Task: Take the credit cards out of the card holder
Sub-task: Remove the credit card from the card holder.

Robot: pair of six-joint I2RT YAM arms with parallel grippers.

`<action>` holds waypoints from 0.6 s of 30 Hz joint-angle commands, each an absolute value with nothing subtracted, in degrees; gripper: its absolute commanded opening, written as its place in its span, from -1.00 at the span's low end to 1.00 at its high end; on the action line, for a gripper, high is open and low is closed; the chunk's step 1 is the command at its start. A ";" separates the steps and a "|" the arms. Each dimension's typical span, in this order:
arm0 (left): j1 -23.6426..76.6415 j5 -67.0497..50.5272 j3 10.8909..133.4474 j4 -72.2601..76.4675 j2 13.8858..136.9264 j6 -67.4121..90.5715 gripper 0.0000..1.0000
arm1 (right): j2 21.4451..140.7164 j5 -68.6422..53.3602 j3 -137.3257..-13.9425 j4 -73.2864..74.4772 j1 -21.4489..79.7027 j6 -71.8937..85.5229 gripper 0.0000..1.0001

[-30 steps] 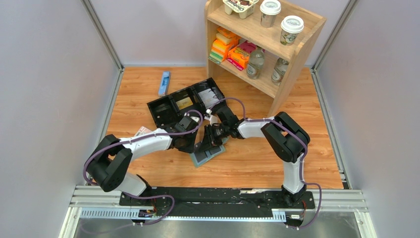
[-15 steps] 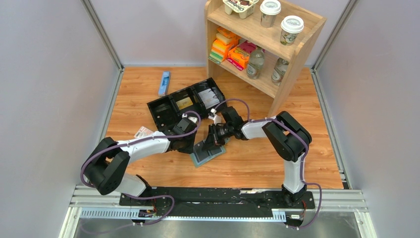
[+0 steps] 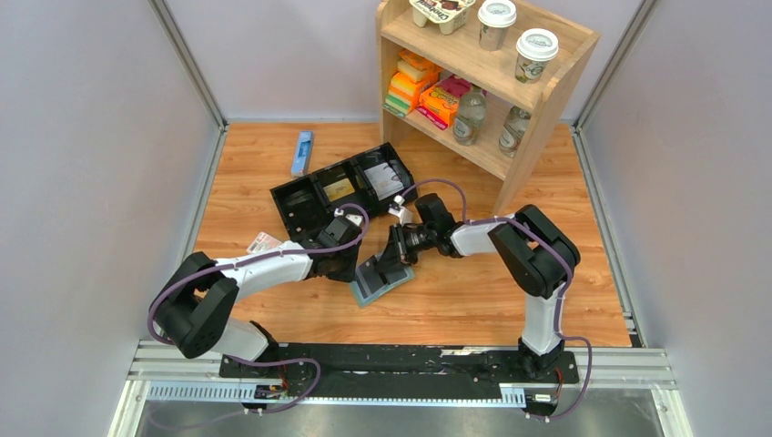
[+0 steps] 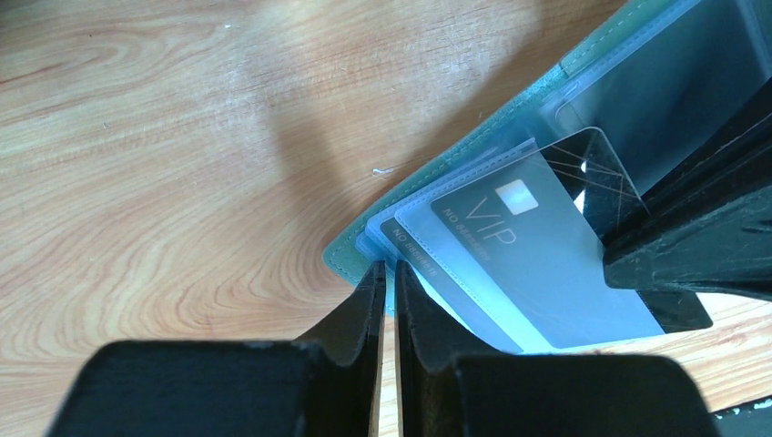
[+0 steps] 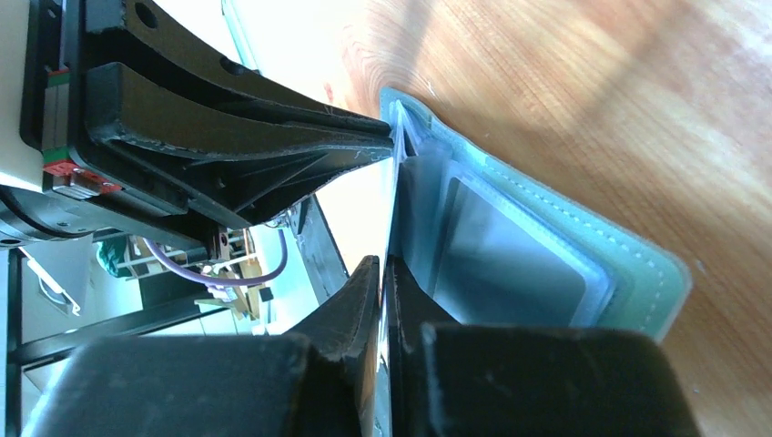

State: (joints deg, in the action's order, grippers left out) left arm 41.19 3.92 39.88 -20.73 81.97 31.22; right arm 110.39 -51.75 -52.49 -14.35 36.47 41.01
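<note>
The grey-green card holder (image 3: 375, 284) lies open on the wooden table, its pale blue pockets facing up. In the left wrist view its green corner (image 4: 350, 250) sits at the tips of my left gripper (image 4: 387, 269), which is shut on the holder's edge. A dark card marked VIP (image 4: 546, 264) sticks partly out of a pocket. My right gripper (image 5: 387, 269) is closing on that card's edge, over the open holder (image 5: 583, 246). In the top view the left gripper (image 3: 353, 266) and the right gripper (image 3: 393, 259) meet over the holder.
The black three-compartment tray (image 3: 300, 196) lies just behind the grippers. A pink-and-white packet (image 3: 264, 242) is beside the left arm, and a blue object (image 3: 302, 152) is at the back left. The wooden shelf (image 3: 537, 100) with bottles and cups stands at the back right.
My right gripper has moved slightly to the right and is still at the holder, closing on the card's edge. The left gripper stays at the holder's edge.
</note>
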 commanded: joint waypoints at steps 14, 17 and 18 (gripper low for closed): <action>41.75 4.48 36.39 -21.27 84.73 31.64 -0.78 | 106.35 -50.55 -50.19 -12.58 32.00 38.07 -0.97; 41.75 4.31 36.30 -20.74 84.20 31.64 -0.78 | 105.30 -47.91 -50.54 -7.31 31.29 34.82 -1.00; 41.75 4.31 36.21 -20.66 84.11 31.73 -0.78 | 104.86 -46.94 -50.54 -5.90 31.20 34.02 -1.00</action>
